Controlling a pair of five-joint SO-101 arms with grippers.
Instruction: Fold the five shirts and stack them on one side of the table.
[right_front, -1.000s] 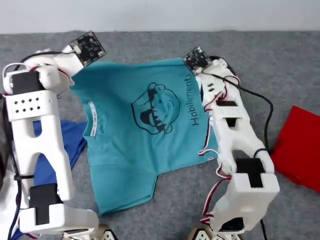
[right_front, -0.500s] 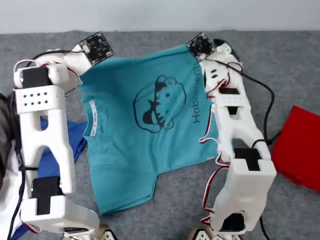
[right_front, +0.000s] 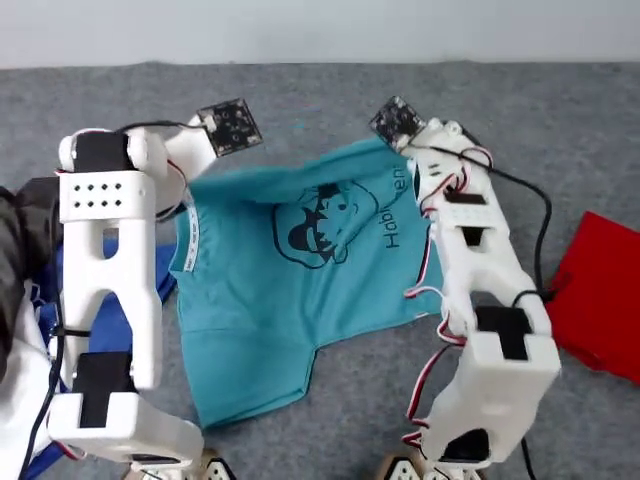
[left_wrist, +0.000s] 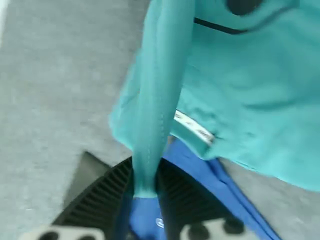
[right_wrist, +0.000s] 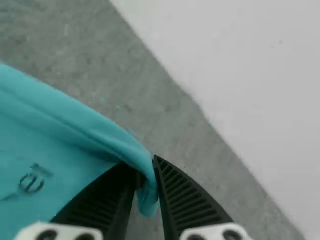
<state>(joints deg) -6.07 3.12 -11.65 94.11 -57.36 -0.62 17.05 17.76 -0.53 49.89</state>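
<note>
Left gripper (left_wrist: 145, 192) and right gripper (right_wrist: 148, 175) each clamp their fingers on the teal shirt (right_front: 290, 300). A red shirt (right_front: 597, 295), perhaps folded, lies at the right edge.

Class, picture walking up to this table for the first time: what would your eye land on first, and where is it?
The big teal shirt with a cartoon face lies mid-table, its far edge pinched and raised by the left gripper and the right gripper. A red shirt sits at the table's right side, and a blue shirt peeks out from under the teal one by the left arm.
</note>
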